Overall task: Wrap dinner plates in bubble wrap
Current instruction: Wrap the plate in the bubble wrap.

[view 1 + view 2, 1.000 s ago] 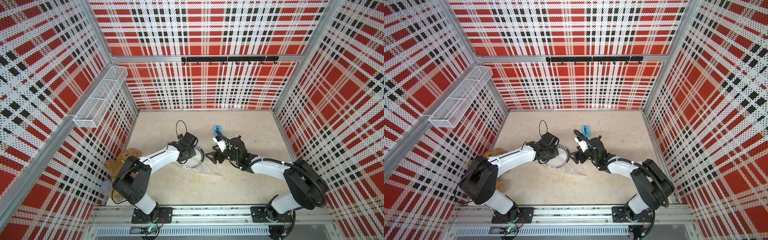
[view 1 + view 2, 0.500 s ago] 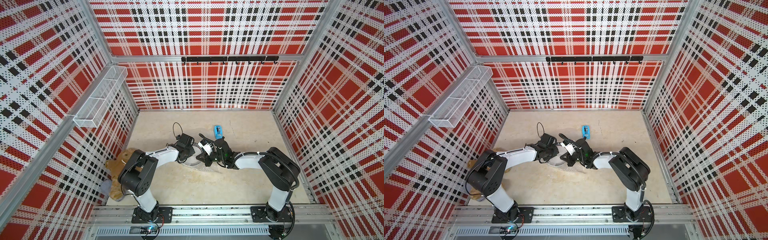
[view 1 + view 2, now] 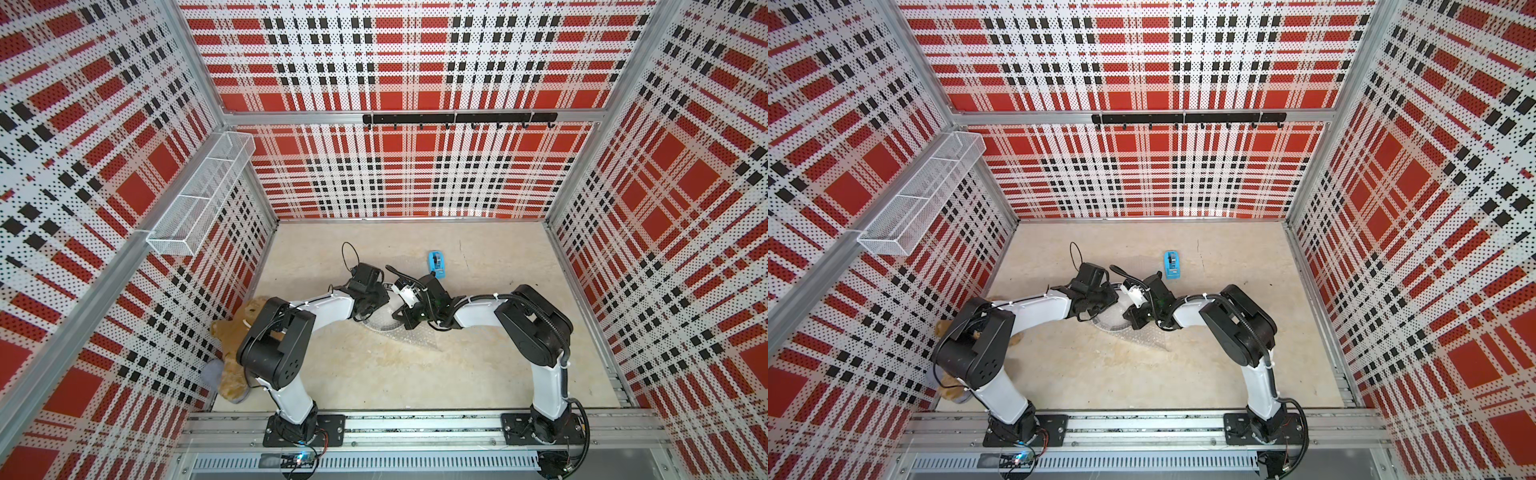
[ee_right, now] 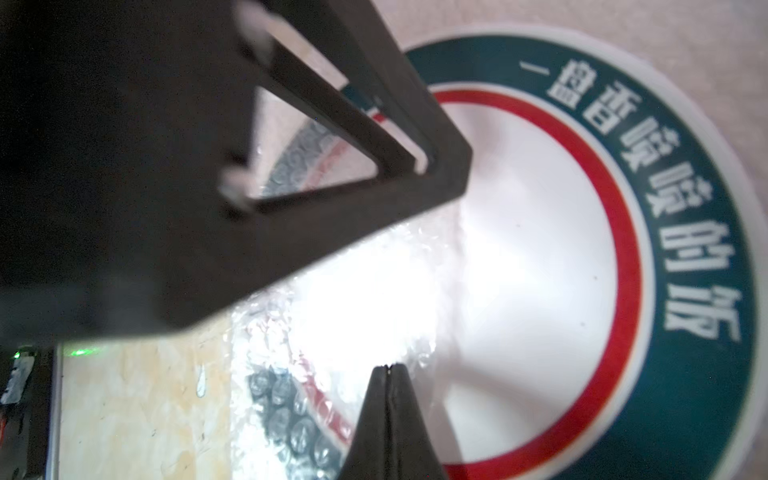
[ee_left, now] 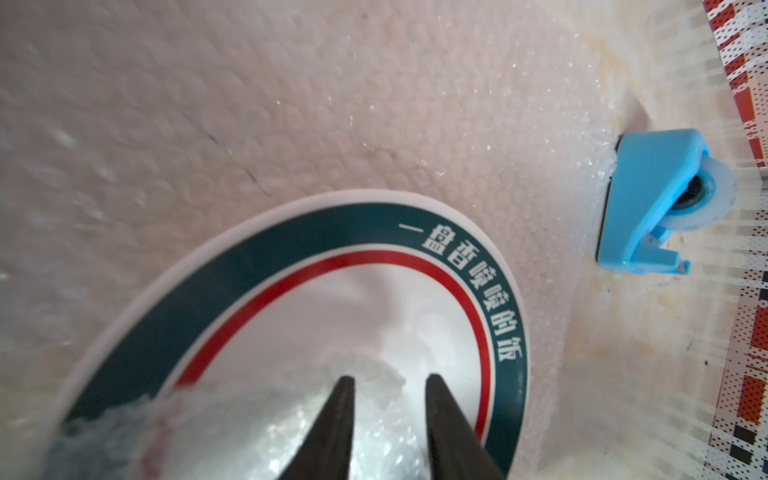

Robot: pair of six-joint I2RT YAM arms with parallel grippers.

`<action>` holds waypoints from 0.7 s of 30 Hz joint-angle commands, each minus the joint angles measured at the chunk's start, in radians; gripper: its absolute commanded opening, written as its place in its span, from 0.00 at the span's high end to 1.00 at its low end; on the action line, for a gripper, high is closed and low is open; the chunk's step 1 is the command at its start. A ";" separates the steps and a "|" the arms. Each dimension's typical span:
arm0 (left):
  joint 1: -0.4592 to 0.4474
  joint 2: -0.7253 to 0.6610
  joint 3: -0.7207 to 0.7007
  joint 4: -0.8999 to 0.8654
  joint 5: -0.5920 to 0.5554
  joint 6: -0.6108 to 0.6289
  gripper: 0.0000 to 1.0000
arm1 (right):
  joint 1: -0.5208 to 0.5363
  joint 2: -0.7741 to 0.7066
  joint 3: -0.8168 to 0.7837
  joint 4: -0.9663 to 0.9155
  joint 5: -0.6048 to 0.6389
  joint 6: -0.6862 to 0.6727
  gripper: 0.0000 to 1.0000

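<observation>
1. My left gripper stands released above the white centre of the dinner plate. Its two dark fingers are parted over a crumpled fold of bubble wrap.
2. My right gripper is clenched, fingertips pressed together at the edge of that same fold. Whether any film is pinched between them, I cannot tell.
3. The plate lies flat on the sheet in the middle of the table, between the two grippers in both top views. Its dark band carries white characters, with a red ring inside.
4. The wrap spreads well beyond the plate's far rim. A part is folded up over the near rim, and a corner trails out beside the right arm in a top view.
5. A blue tape dispenser sits just beside the sheet's edge, beyond the right gripper.
6. A tan plush toy lies against the left wall, under a white wire basket.
</observation>
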 commanded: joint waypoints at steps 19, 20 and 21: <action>0.021 0.058 0.082 -0.079 0.075 0.217 0.98 | -0.014 0.004 0.007 -0.056 0.132 0.133 1.00; 0.021 0.077 0.091 -0.079 0.067 0.220 0.99 | -0.014 0.003 0.005 -0.056 0.134 0.135 1.00; 0.024 0.099 0.101 -0.079 0.059 0.222 0.99 | -0.014 0.001 0.005 -0.056 0.134 0.135 1.00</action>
